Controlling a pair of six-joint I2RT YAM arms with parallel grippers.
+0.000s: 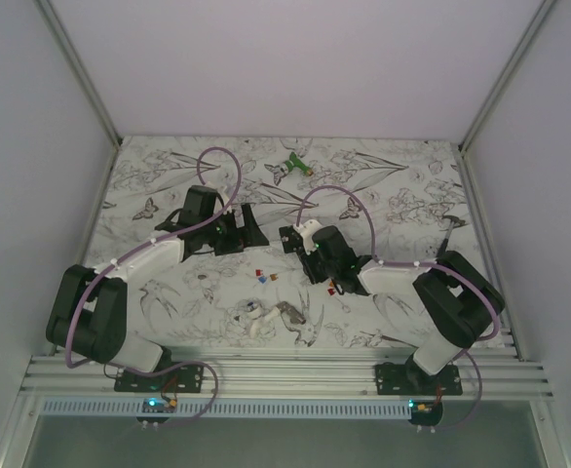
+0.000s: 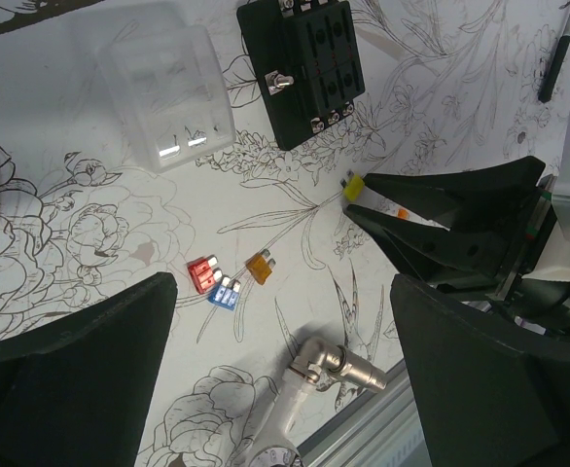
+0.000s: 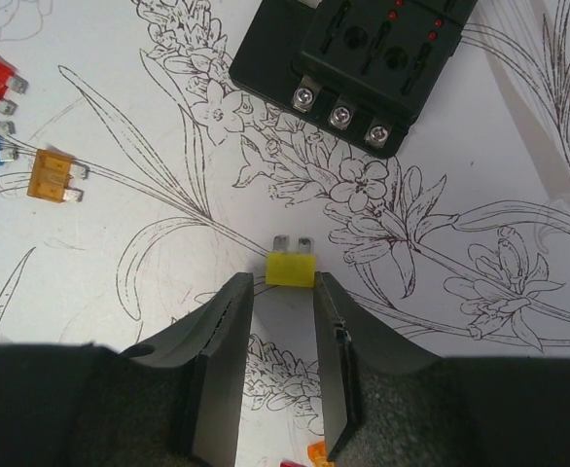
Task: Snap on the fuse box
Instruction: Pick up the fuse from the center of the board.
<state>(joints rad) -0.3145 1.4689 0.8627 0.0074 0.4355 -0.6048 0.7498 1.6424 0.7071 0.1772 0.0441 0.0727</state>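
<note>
Nearest me, between the two arm bases, a clump of white and grey small parts lies on the flower-printed surface. Just beyond it, three loose blade fuses sit close together: a red fuse, a blue fuse and an orange fuse.

My right end effector extends in from the right, low over the surface, its jaws partly closed. A yellow fuse sits at the very tips, between them, with its two metal blades pointing away to the far side. I cannot tell whether the fuse is actually pinched or only framed by the fingertips.

Just beyond the yellow fuse lies the fuse box, near the middle of the surface. It is a black block lying flat with its slotted face up. It has three silver screws along its near edge and small red dots on top. A clear plastic cover lies to its left, apart from it and not fitted on.

My left end effector hangs above the loose fuses with its jaws spread wide, holding nothing.

Toward the far edge lies a green plastic object. A hammer lies well off to the right.
</note>
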